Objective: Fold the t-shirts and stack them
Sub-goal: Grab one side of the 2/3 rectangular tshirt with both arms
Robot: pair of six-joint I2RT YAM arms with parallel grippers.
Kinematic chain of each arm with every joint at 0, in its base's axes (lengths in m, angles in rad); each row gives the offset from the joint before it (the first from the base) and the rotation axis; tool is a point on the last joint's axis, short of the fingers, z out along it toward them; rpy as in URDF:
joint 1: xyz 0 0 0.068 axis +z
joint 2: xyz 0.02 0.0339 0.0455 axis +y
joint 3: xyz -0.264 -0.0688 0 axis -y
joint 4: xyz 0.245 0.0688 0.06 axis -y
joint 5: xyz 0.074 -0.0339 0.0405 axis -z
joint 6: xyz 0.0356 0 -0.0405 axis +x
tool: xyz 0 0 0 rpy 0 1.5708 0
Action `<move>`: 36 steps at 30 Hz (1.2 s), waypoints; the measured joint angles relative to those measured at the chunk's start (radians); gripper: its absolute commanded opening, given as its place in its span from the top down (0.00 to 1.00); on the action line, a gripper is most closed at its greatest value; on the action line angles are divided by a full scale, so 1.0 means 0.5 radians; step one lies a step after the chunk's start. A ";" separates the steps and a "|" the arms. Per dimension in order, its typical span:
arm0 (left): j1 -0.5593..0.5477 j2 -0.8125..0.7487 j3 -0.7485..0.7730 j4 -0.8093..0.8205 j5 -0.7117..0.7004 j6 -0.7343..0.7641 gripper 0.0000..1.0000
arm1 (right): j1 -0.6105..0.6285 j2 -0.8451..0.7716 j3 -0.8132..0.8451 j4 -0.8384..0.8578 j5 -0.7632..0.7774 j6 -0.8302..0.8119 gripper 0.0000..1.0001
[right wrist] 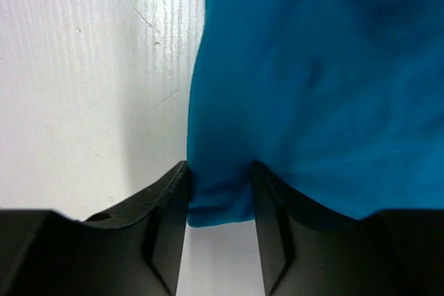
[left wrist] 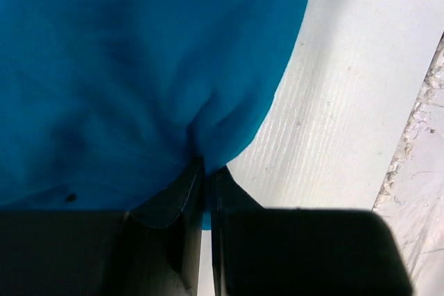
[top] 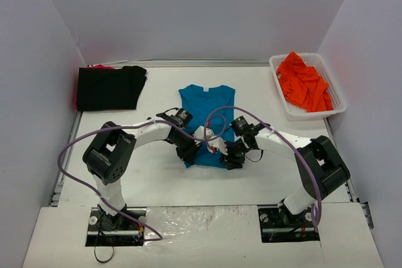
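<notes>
I see both arms bent inward: left gripper (left wrist: 205, 192) pinches the teal-blue cotton t-shirt (top: 206, 117), right gripper (right wrist: 220, 213) half-wide around its hem; orange shirts (top: 304, 82) fill the white slotted basket (top: 336, 95).

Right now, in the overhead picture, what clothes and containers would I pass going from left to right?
Black t-shirt → teal-blue t-shirt, laid flat mid-table → white basket holding the orange t-shirts.

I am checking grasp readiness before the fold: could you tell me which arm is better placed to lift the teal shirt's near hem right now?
The left. Its left gripper is already pinched shut on the teal t-shirt hem, cloth bunched between the fingers. The right gripper straddles the hem, but its jaws stand apart, not yet clamped.
</notes>
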 measured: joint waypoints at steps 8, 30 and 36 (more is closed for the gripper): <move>0.018 0.002 0.000 -0.002 0.008 -0.017 0.98 | 0.001 0.038 0.012 0.067 0.047 -0.031 1.00; 0.039 -0.112 0.210 -0.850 0.369 0.552 0.97 | 0.053 -0.048 0.361 -0.828 -0.277 -0.336 1.00; 0.028 -0.111 0.329 -1.283 0.545 0.892 0.98 | 0.050 -0.153 0.537 -1.131 -0.337 -0.424 1.00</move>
